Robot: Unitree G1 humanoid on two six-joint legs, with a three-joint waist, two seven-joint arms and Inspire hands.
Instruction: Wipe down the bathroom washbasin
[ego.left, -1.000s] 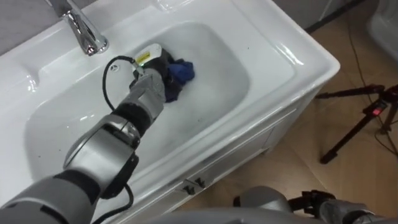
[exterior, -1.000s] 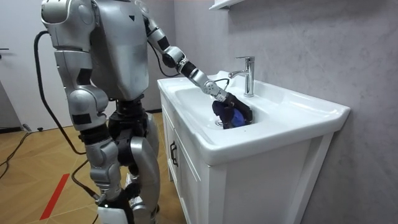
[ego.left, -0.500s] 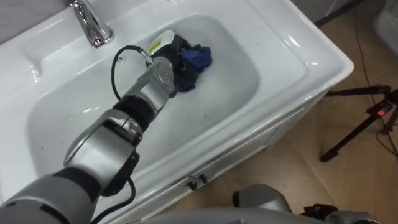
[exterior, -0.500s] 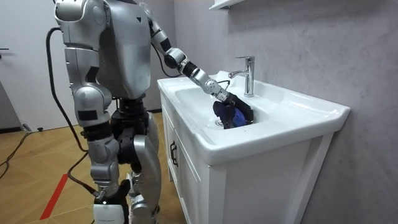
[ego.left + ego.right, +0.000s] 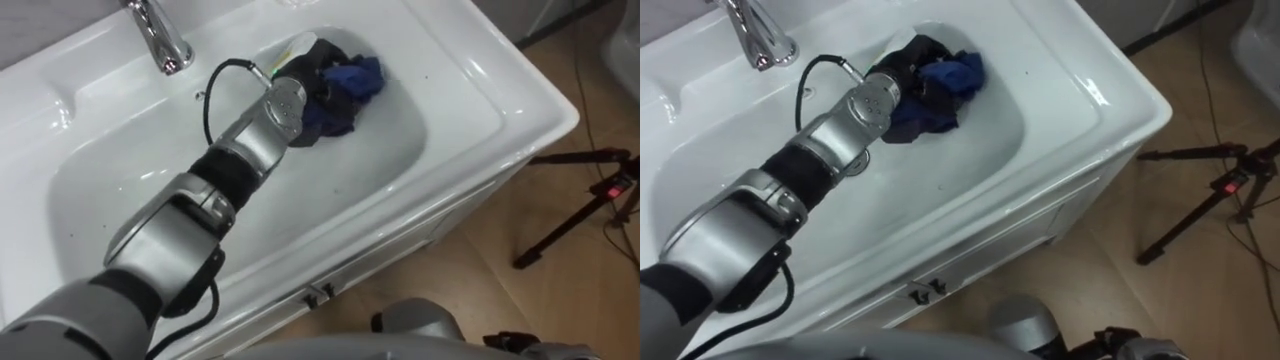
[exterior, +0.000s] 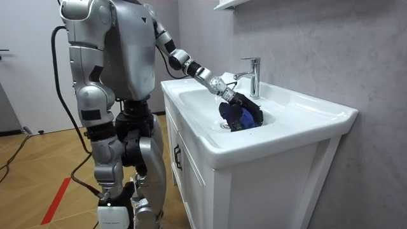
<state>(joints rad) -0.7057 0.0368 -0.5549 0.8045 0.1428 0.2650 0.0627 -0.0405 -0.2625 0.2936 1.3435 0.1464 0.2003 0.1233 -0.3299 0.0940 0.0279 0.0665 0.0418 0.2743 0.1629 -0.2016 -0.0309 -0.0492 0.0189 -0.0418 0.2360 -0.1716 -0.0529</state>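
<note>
Wiping the back wall of the white basin (image 5: 400,150), right of the chrome tap (image 5: 160,40), with left hand (image 5: 305,75) clenched round a bunched blue cloth (image 5: 350,80). Could slide up over the rim (image 5: 470,70) (glazed, curved surface) or shed the cloth on a loosened grip.

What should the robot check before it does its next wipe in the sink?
1. Left robot hand down inside the basin: ok.
2. Blue cloth at the robot hand, lying in the bowl: ok.
3. Hold on the cloth firm enough to drag it: cannot tell.
4. Arm apart from the faucet: ok.
5. Basin spotless: not ok, small dark specks show on the white.
</note>
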